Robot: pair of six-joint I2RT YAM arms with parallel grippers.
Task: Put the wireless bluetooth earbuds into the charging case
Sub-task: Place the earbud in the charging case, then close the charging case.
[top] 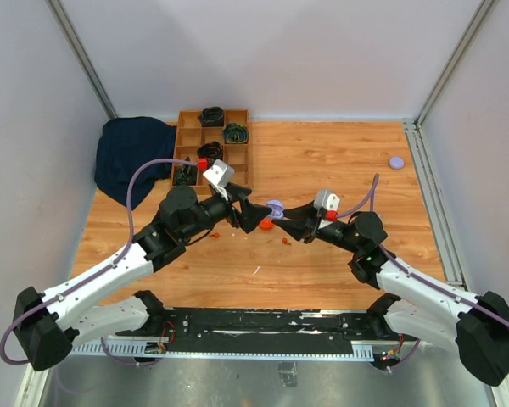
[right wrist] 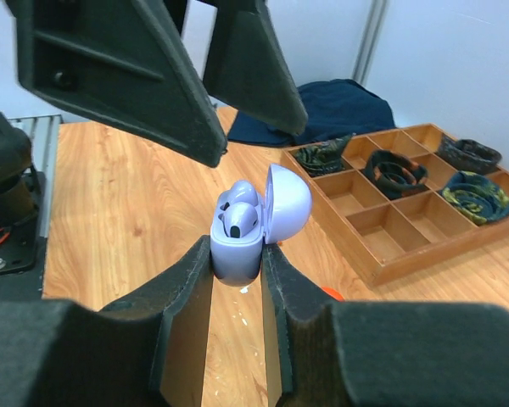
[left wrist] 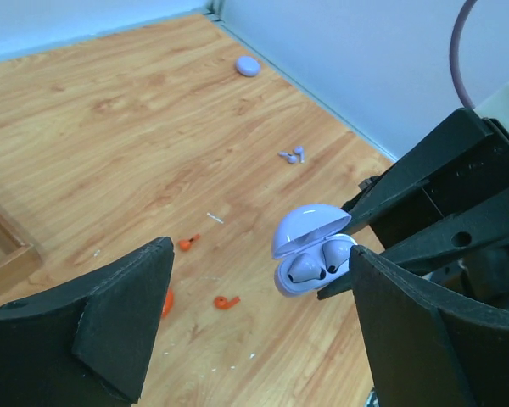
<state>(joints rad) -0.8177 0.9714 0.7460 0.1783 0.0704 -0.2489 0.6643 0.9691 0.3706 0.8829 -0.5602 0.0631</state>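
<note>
Bright, even, diffuse light; soft faint shadows; wrist views slightly soft up close.

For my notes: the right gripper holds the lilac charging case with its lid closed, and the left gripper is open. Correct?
No: the lid is open. The right wrist view shows the right gripper clamping the charging case, lid raised; the left gripper is open.

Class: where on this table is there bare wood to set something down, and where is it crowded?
Free: the far stretch between the wooden tray and lilac disc; the left wood nearer than the blue cloth. Crowded: the centre, around the case and orange earbuds.
</note>
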